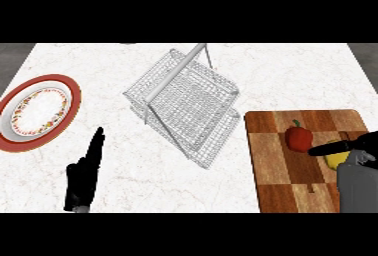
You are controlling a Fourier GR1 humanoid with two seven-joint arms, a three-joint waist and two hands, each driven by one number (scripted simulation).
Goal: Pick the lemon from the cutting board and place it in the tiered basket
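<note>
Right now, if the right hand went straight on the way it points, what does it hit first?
Likely the red pepper on the cutting board: the right hand points left, almost at it. The lemon lies beside the hand, not ahead. Height is unclear, so it might pass over.

Left hand (83,177): black all over, long and narrow, broad and blocky at its base.
Left hand's fingers (96,142): slim and black like the palm, narrowing to a fine tip.
Left hand's surface: dull and even, with a few faint lighter edges low down.
Right hand (354,145): the same black, with small pale grey glints where it meets the wrist.
Right forearm (358,187): plain mid-grey, smooth and boxy, wider than the hand above it, with a slightly lighter upper end.
</note>
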